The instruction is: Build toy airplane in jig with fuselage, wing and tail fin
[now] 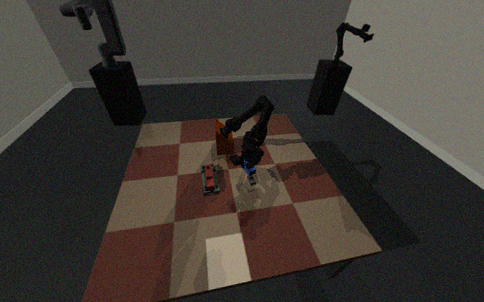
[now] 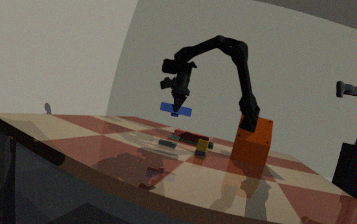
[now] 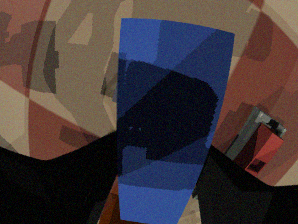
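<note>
My gripper (image 1: 250, 171) (image 2: 176, 109) (image 3: 162, 163) is shut on the blue wing (image 1: 248, 166) (image 2: 166, 107) (image 3: 174, 50) and holds it level, well above the table. The wing fills the middle of the wrist view. The red fuselage (image 1: 210, 176) (image 2: 191, 136) (image 3: 268, 145) lies in the grey jig (image 1: 205, 185) (image 2: 173, 136) (image 3: 244, 135), to the left of my gripper in the top view. The yellow tail fin (image 2: 203, 145) stands on the table beside the jig, near the arm's base.
The arm's orange base (image 1: 223, 139) (image 2: 253, 144) stands at the back of the checkered table (image 1: 141, 207). A low dark grey slab (image 2: 167, 143) lies near the jig. A white square (image 1: 226, 260) marks the front. Two dark pedestals (image 1: 117, 91) (image 1: 328, 85) stand on the floor behind.
</note>
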